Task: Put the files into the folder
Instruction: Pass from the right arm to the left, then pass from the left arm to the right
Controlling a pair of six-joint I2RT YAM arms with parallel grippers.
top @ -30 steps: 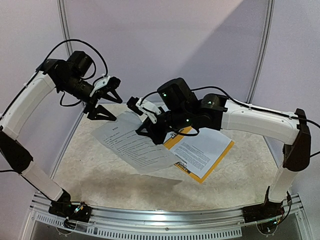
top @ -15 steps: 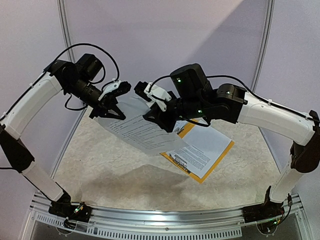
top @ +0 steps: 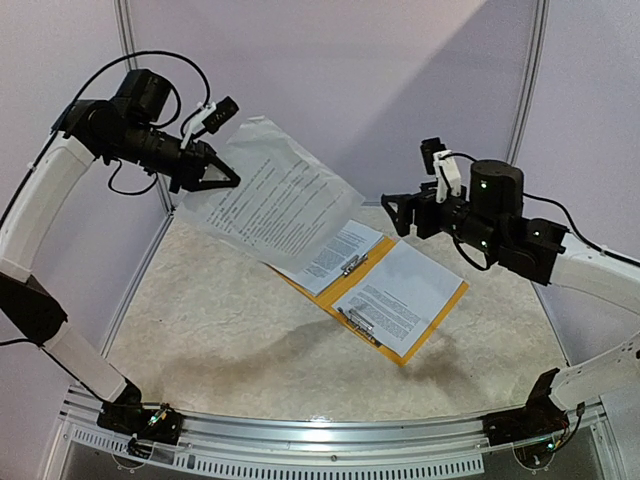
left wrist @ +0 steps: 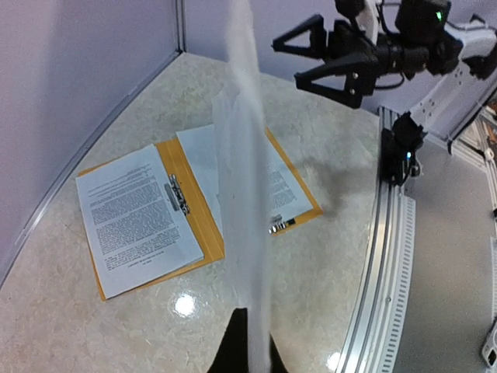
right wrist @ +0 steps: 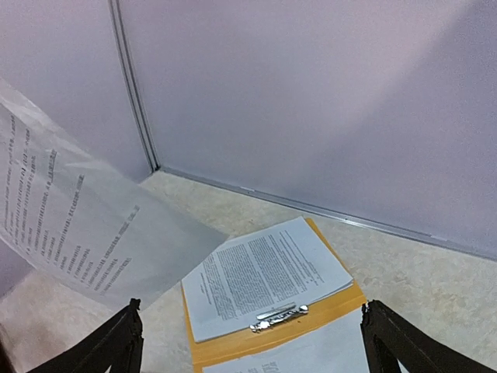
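A white paper sheet printed with small black text (top: 272,192) hangs in the air above the far left of the counter, tilted, its left edge pinched in the left hand (top: 212,150), whose fingers are clamped together on it. In the left wrist view this sheet (left wrist: 247,225) shows edge-on as a pale vertical band. Below it, the flat orange-yellow plastic folder (top: 362,281) lies open on the speckled beige counter (top: 220,330), with a printed white sheet on each half (top: 400,300) (top: 335,252) and a metal clip (top: 352,264) along the middle. The right hand (top: 395,215) hovers over the folder's far right side, its fingers spread wide apart and holding nothing.
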